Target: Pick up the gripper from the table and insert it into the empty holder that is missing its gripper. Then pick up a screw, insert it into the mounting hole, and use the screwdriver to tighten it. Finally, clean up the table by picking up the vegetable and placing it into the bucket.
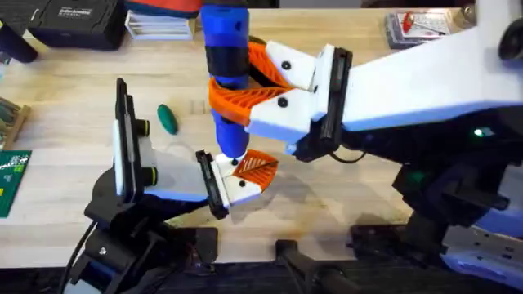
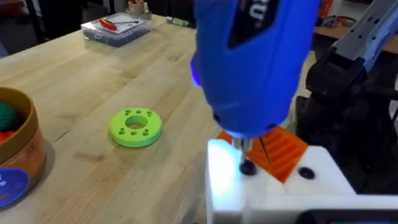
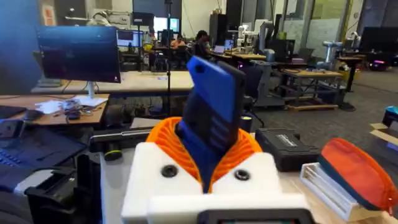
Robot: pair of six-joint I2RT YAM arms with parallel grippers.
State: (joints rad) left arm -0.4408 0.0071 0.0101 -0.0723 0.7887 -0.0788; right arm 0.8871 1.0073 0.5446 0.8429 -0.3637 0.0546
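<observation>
Orange ribbed fingers (image 1: 245,102) of the right gripper (image 1: 253,82) clamp the blue screwdriver (image 1: 225,57) upright, its tip on a screw (image 2: 247,167) in the white holder (image 1: 233,186), where the orange gripper finger (image 1: 257,166) already sits. Whether the left gripper's own jaws are apart is unclear. Tightening seems under way; next, lift clear and fetch the vegetable (image 1: 167,118) for the bucket (image 2: 18,155).

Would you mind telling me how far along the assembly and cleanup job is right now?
The orange gripper already sits in the left arm's holder. In hand: the right gripper holds the blue screwdriver upright, tip on the screw. Left: the vegetable lies on the table, not in the bucket.
</observation>
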